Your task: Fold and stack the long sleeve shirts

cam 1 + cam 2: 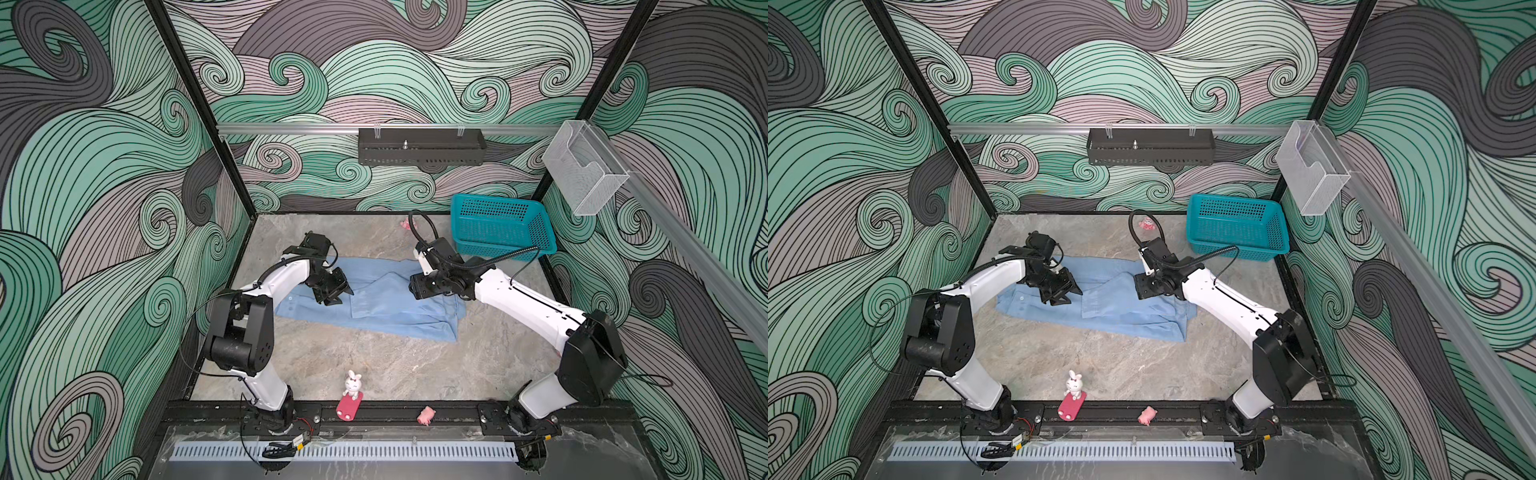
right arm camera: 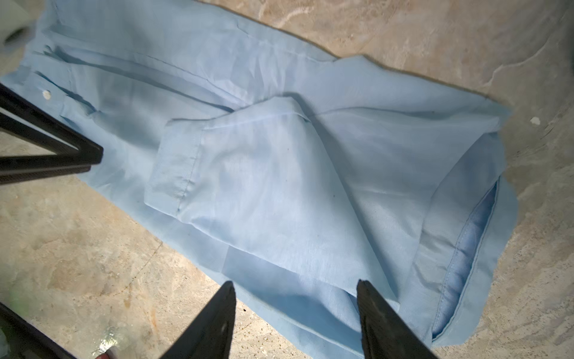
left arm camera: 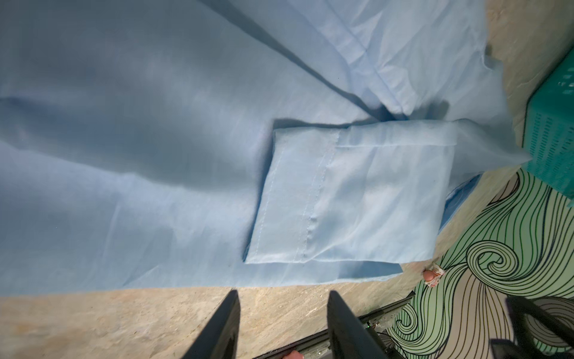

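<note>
the right gripper has its jaws well apart with nothing between them, and its tips hang over one edge of the light blue shirt. the left gripper is also parted and empty; its wrist view shows the tips against bare table just past another edge (no cloth is pinched on either side). the shirt lies as a long band across the middle of the table, between the two grippers. one sleeve is laid back over the body, its cuff flat on top.

the step in hand looks like the next fold, one end of the band over the other. to do it well, each gripper should probably take a corner through all layers so the tucked sleeve cannot slide out. the lift should only just clear the cloth, and the hems should match when it is laid down. the loose plies at the end nearer the teal basket could splay if only the top one is caught.

both arms reach in from the near rail with elbows raised and bent, wrists tipped down toward the shirt from opposite ends.
</note>
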You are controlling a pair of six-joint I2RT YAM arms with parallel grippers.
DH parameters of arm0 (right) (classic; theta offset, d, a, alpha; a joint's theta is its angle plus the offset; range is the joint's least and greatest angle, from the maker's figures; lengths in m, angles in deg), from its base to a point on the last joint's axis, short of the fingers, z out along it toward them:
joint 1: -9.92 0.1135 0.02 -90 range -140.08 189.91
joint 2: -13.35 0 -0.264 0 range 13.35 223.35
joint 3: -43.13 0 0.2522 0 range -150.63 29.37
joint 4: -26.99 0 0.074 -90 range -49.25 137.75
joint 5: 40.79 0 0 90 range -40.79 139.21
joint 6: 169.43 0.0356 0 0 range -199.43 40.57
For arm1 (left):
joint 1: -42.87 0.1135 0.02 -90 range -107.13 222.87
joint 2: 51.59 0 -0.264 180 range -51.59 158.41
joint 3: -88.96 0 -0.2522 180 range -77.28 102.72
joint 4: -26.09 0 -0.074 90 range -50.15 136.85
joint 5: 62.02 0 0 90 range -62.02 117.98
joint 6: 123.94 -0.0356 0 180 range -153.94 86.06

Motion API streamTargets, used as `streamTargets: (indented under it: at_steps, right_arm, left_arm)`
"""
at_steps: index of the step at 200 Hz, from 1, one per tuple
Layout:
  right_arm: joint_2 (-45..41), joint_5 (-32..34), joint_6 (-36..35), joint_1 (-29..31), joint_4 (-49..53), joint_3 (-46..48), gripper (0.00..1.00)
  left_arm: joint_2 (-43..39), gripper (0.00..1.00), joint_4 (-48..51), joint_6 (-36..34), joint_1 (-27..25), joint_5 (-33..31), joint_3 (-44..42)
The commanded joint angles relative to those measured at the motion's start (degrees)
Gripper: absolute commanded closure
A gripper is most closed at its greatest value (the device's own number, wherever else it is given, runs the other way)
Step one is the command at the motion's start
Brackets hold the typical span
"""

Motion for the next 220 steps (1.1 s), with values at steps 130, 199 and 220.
streamTargets:
  at_steps: [130,199,220]
  right_arm:
    - [0.85,-2.79,-0.08,-2.18,-0.68,2.17,0.37]
    - [0.99,-4.06,0.27,-4.70,-1.23,-0.44,0.38]
    - [0.94,-4.35,0.36,-4.76,-1.56,-0.94,0.38]
  left_arm:
    - [6.64,0.89,-8.62,1.95,-4.59,-1.24,-0.57]
    - [-12.13,1.00,3.75,-0.54,-4.44,-5.09,1.58]
    - [-17.99,1.00,7.84,0.13,-3.88,-7.50,2.16]
